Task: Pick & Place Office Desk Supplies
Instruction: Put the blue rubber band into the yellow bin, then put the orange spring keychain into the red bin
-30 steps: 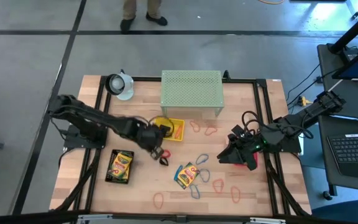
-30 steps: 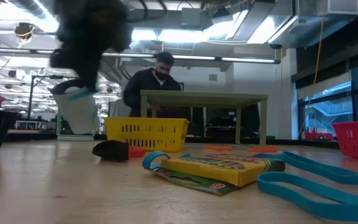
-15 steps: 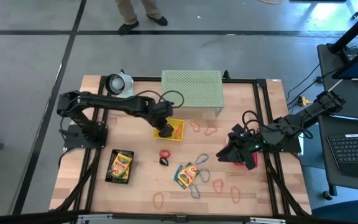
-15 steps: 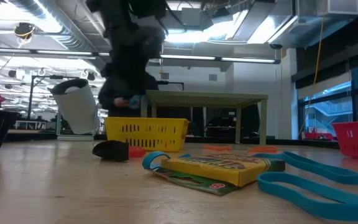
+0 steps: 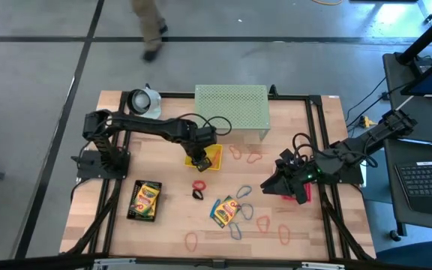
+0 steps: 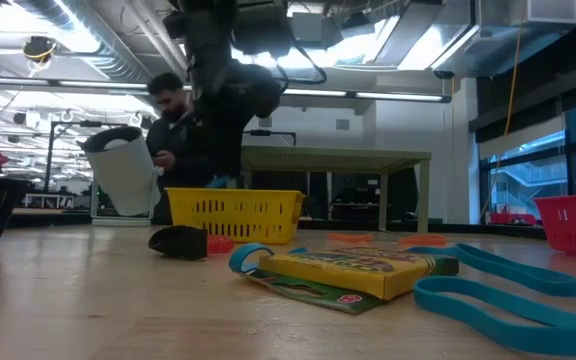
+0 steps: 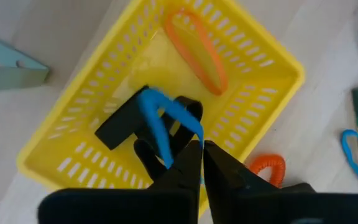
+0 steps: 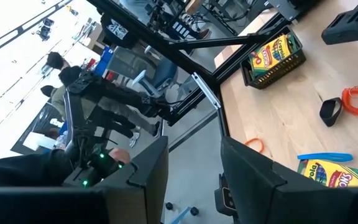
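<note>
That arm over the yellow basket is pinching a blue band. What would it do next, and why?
Probably open its fingers and let go. The left gripper is shut on the blue loop, and it hangs right over the yellow tray, which already holds an orange loop and a black clip. The right gripper waits at the table's right side.

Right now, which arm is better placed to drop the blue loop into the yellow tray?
Left: its claw holds the blue loop directly above the yellow tray. The right claw rests far across the table.
</note>
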